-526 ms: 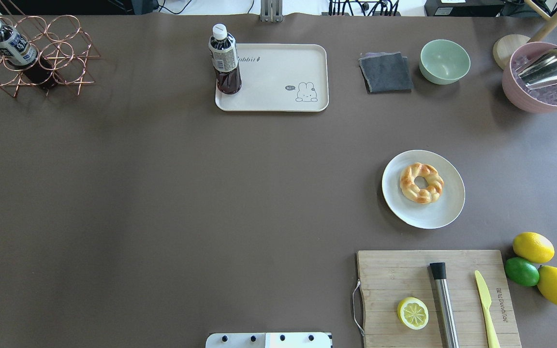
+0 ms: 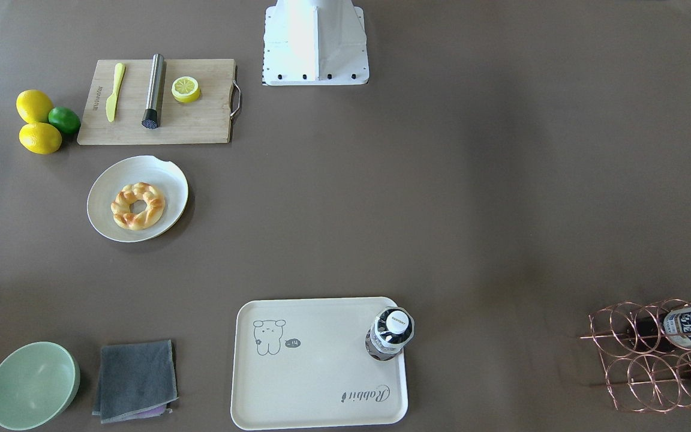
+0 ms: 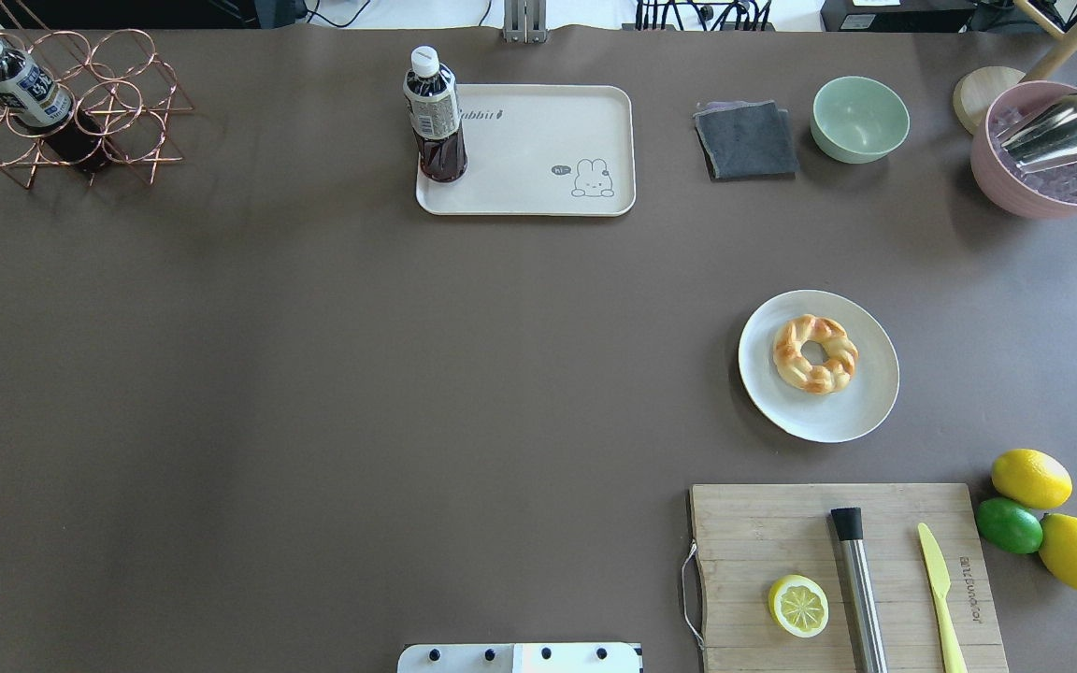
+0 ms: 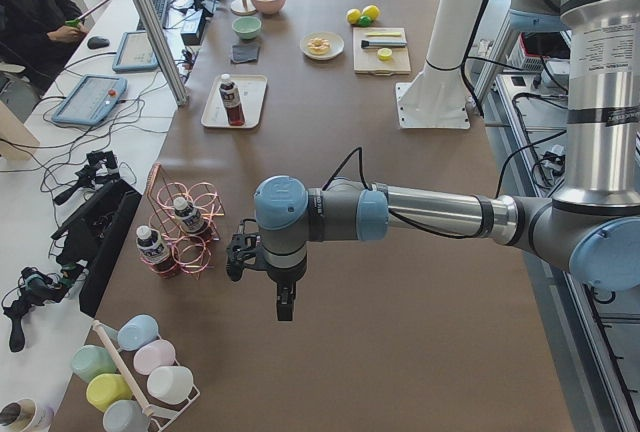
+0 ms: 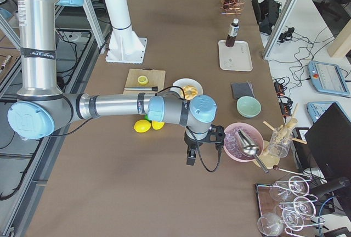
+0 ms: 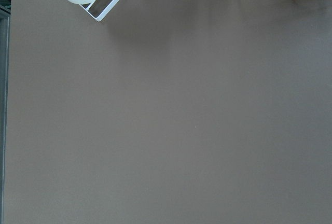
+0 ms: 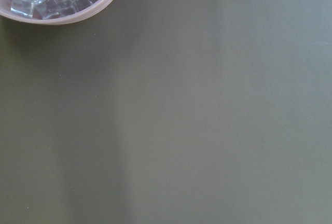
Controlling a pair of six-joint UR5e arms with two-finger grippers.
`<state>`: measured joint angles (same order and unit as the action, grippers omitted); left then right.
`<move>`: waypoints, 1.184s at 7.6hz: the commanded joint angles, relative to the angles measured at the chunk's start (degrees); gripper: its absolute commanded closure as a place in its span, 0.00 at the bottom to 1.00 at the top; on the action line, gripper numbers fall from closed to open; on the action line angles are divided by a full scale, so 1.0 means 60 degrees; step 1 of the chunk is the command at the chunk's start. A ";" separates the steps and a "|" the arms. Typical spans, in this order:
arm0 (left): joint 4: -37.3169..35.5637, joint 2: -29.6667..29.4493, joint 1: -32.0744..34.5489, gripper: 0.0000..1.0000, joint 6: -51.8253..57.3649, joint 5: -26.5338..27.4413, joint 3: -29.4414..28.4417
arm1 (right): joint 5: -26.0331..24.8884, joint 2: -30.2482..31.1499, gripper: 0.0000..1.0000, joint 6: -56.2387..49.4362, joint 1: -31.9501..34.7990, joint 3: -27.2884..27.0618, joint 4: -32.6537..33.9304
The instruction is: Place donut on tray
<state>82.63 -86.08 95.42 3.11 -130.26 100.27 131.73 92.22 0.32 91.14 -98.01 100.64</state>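
Note:
The donut (image 3: 815, 353), a golden-brown braided ring, lies on a round off-white plate (image 3: 866, 411) at the table's right; it also shows in the front view (image 2: 138, 206). The cream tray (image 3: 548, 140) with its animal drawing sits at the far middle, and a dark drink bottle (image 3: 436, 117) stands on its left end. My left gripper (image 4: 283, 307) hangs over bare table beyond the copper rack, far from both. My right gripper (image 5: 190, 157) hangs near the pink bowl. Both show only in the side views, so I cannot tell if they are open or shut.
A wooden cutting board (image 3: 763, 533) at the near right bears a lemon half (image 3: 798, 606), a metal rod (image 3: 861, 589) and a yellow knife (image 3: 940, 589). Lemons and a lime (image 3: 1009, 524) lie beside it. A grey cloth (image 3: 746, 140), green bowl (image 3: 860, 119), pink ice bowl (image 3: 1053, 182) and copper bottle rack (image 3: 62, 107) line the far side.

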 commanded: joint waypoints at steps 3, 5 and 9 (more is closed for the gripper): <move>-0.0002 0.0006 -0.0010 0.02 -0.0005 0.0015 0.0017 | 0.0018 0.0084 0.00 -0.0024 -0.0014 -0.0101 0.0000; -0.0002 0.0006 0.0004 0.02 -0.0005 0.0015 0.0017 | 0.0047 0.0142 0.00 -0.0083 0.0000 -0.0144 -0.0378; -0.0002 0.0050 0.0019 0.02 -0.0005 0.0015 0.0002 | 0.0120 0.0230 0.00 -0.0082 -0.0058 -0.0160 -0.0907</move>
<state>82.62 -85.93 95.45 3.03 -130.17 100.36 132.09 93.61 -0.11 91.05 -98.93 96.35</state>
